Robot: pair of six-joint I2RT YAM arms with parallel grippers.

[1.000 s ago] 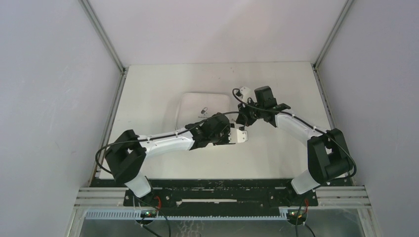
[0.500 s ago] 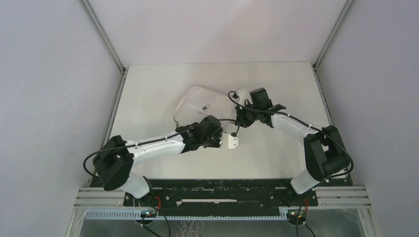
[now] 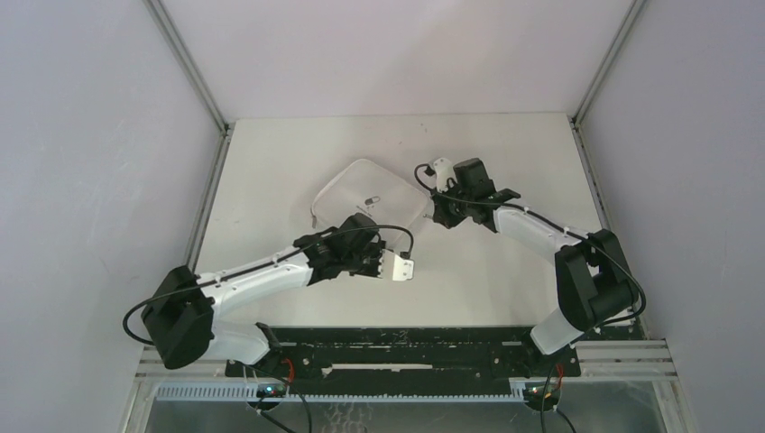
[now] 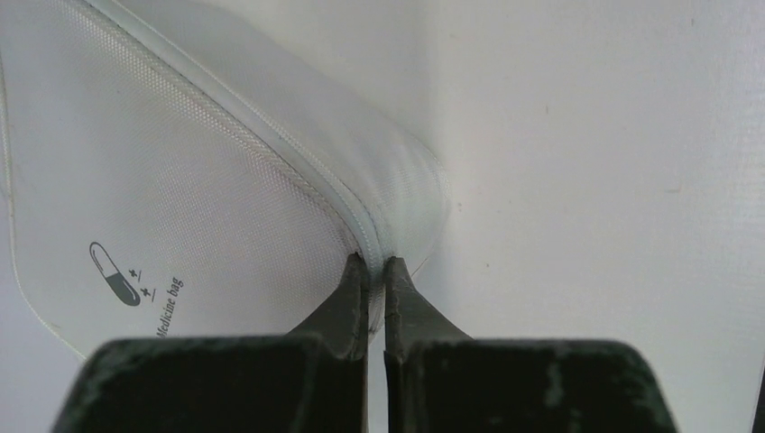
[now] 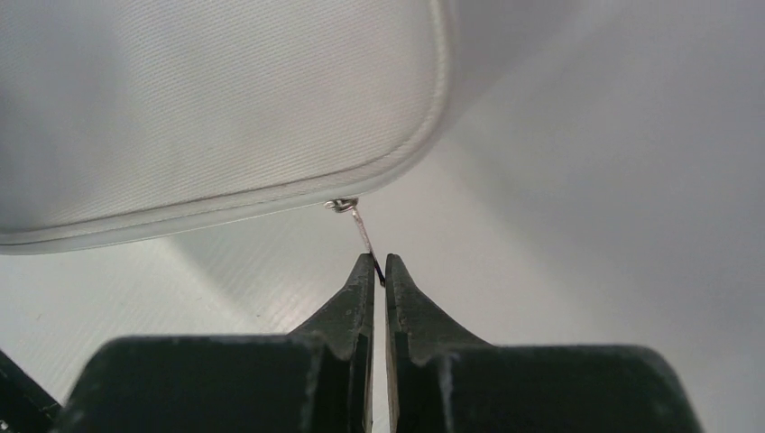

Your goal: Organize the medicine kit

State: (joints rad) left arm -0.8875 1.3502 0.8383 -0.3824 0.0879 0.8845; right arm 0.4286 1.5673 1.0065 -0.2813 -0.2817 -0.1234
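**Medicine kit [image 3: 368,194] pinched at two corners, lid apparently zipped shut**

The medicine kit, a white soft case with a small pill logo on top, lies flat on the white table [image 3: 505,280]. It sits just toward 11 o'clock of the table's middle and is turned so its corners point like a diamond. The left claw [image 4: 377,271] is clenched on the zip seam at the case's 6 o'clock corner. The right claw [image 5: 380,269] is clenched on the thin metal zip pull [image 5: 361,230] near the 3 o'clock corner. Only the very tip of the pull sits between the jaws.

What could go wrong: the pull is slim and smooth-looking, so it may slide out of the right claw as soon as it is tugged. The left claw holds only a narrow ridge of fabric (a shallow bite, judging from its wrist view). If that grip gives, the light case will likely skid or spin across the table instead of unzipping. A pull angled away from the zip line could also jam the slider at the rounded corner.

Compared with a second ago: the case then lay square to the table edges. It has since swung round clockwise, nearly in place. The left arm has drawn back toward its base, and its claw has gone from partly open to clamped. The right claw has stayed clamped throughout.
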